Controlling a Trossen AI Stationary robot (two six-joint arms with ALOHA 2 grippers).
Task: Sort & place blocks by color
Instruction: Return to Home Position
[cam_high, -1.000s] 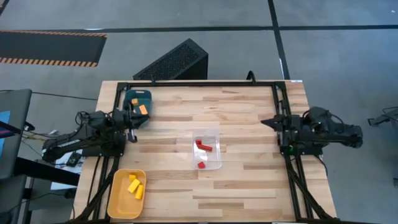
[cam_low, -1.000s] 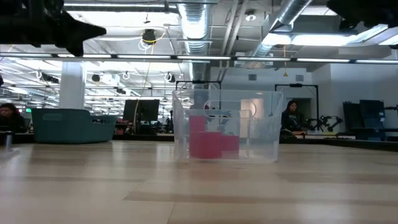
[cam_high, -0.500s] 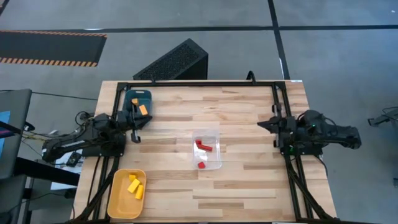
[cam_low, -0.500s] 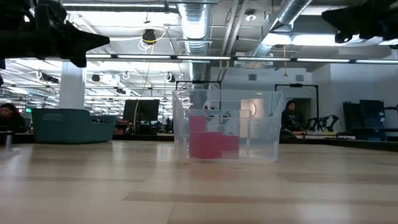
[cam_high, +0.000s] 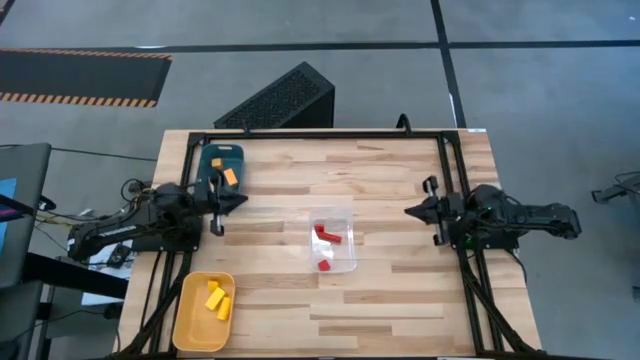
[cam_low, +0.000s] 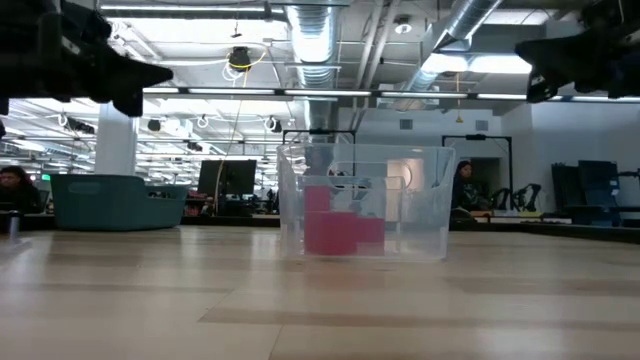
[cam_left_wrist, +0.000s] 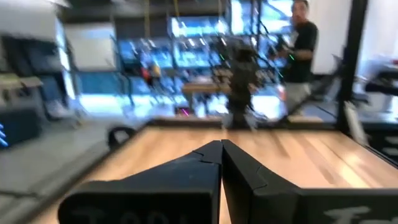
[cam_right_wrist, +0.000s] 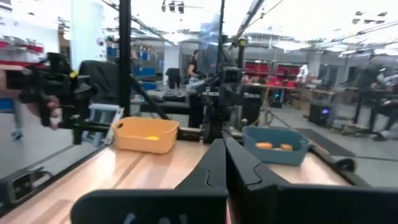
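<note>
Pale wood planks make up the table (cam_high: 400, 300), and in the high view a clear plastic box (cam_high: 345, 216) stands near its middle with three red blocks (cam_high: 322, 232) lying inside. A teal tray (cam_high: 235, 155) sits well apart from the box toward the far left corner and holds two orange blocks (cam_high: 229, 176). A yellow tray (cam_high: 190, 320) sits well apart from the box toward the near left corner and holds the yellow blocks (cam_high: 214, 297). The left gripper (cam_high: 238, 200) hangs to the left of the box, well clear of it, with its tip pointing toward it. The right gripper (cam_high: 410, 211) mirrors it on the box's right side. In the low view the box (cam_low: 420, 215) stands mid-table, the red blocks (cam_low: 335, 230) showing through its wall on its floor, and the teal tray (cam_low: 110, 200) stands left of the box and farther back. Both grippers show as dark shapes high above the box, one on each side. In the left wrist view the fingers (cam_left_wrist: 199, 163) are clenched tip to tip with nothing between them. In the right wrist view the fingers (cam_right_wrist: 205, 168) are pressed together and empty in the same way. Past them the yellow tray (cam_right_wrist: 140, 142) and the teal tray (cam_right_wrist: 273, 155) with its orange blocks (cam_right_wrist: 272, 146) stand at the table's far side.
</note>
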